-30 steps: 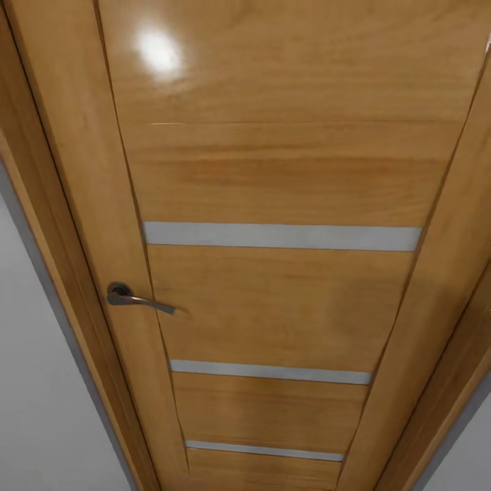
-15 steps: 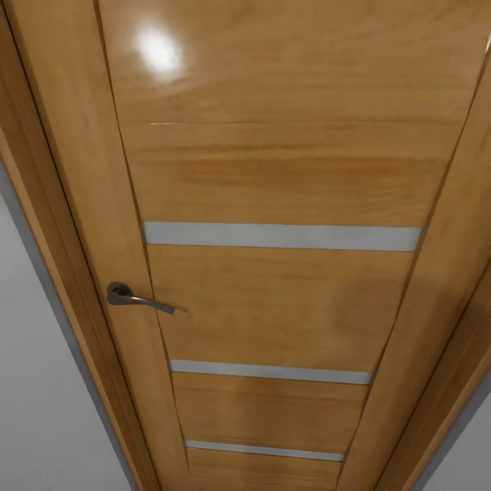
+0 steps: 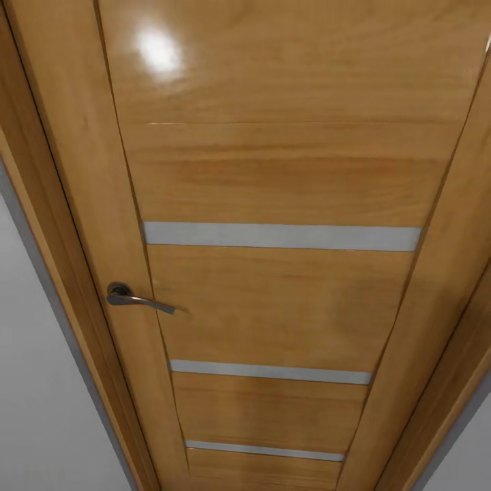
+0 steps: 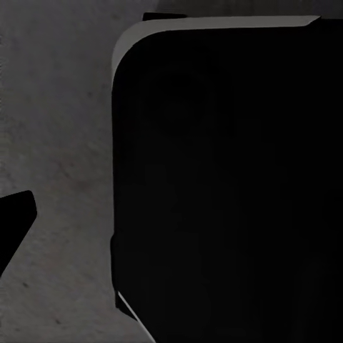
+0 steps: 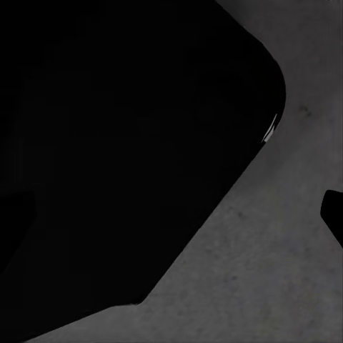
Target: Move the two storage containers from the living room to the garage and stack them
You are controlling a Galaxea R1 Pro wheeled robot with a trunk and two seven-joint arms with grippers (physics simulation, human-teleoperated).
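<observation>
Head view facing honey-wood door point(image 3: 273, 177) close up, lever handle point(image 3: 133, 297) at left, white wall point(image 3: 41, 409) beside. Wrist views looking down at dark concrete floor point(image 4: 57, 128) past black robot body point(image 4: 229, 179). Not seeing containers; guessing light, stiff, best gripped by thin walls. Seeing black gripper fingertips at wrist view edges. Door blocking ahead.

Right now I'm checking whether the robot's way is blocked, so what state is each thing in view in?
Honey-coloured wooden door with frosted strips: shut, flush in its frame.
Dark metal lever handle: level, not pressed down.
Dark grey rough concrete floor: bare where it shows beside a black robot part.
</observation>
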